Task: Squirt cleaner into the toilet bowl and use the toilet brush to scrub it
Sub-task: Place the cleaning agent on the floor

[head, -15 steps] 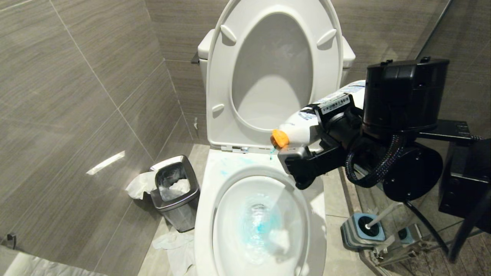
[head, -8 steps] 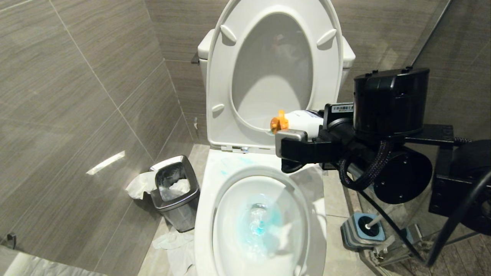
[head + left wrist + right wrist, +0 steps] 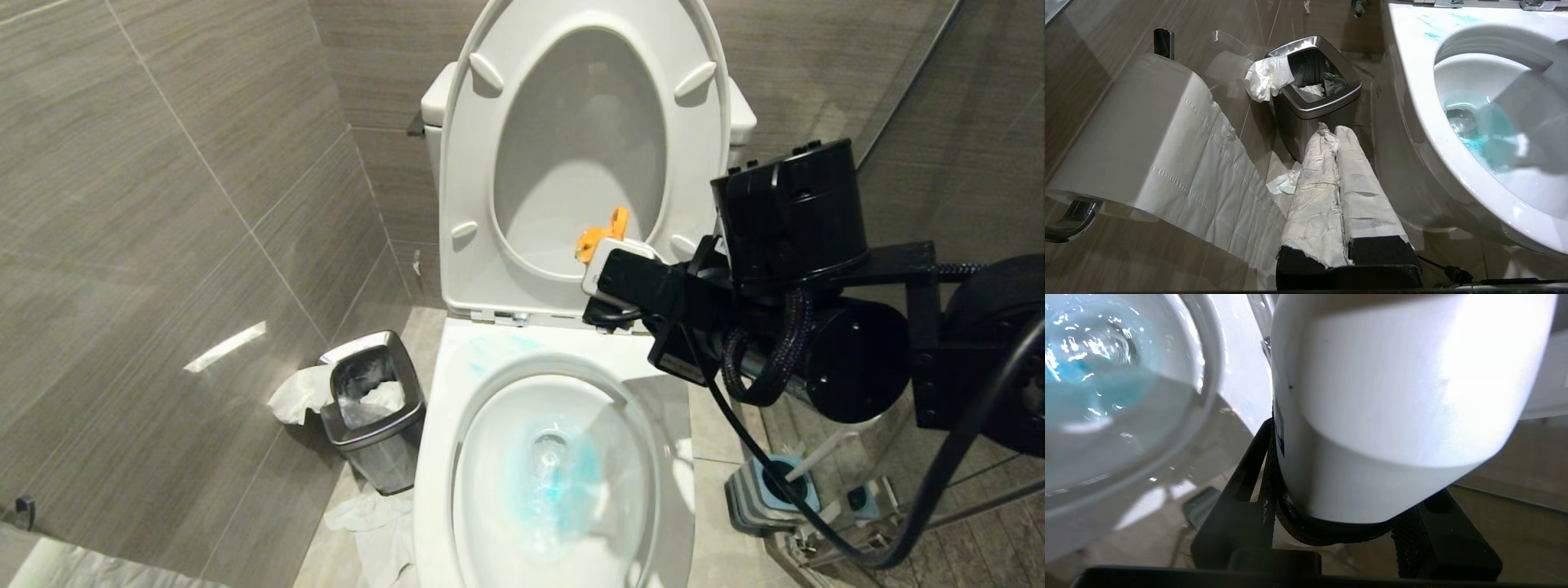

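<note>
The toilet bowl (image 3: pixel 457 490) holds teal cleaner (image 3: pixel 563 482) in its water. Left of the bowl stands a steel bin (image 3: pixel 371 408); right of it, the toilet brush (image 3: pixel 804 465) in its holder. Above the bowl's rear rim, the right gripper (image 3: pixel 608 282) clamps a white orange-capped bottle (image 3: pixel 600 237). The left gripper (image 3: pixel 1337 163), fingers together, sits by the bin.

Landmark: small steel bin (image 3: pixel 373 406), standing on the floor.
Walls: large grey-brown tiles (image 3: pixel 163 204) with horizontal grain behind and beside the bin; thin pale grout lines.
Light: bright streak reflected on the wall tile (image 3: pixel 224 346) just beside the bin.
Floor: grey tile (image 3: pixel 331 555); crumpled white tissue (image 3: pixel 298 394) touching the bin, more paper (image 3: pixel 371 523) in front of it.
Fixture: toilet paper roll (image 3: pixel 1126 134) on a chrome holder, near the bin.
</note>
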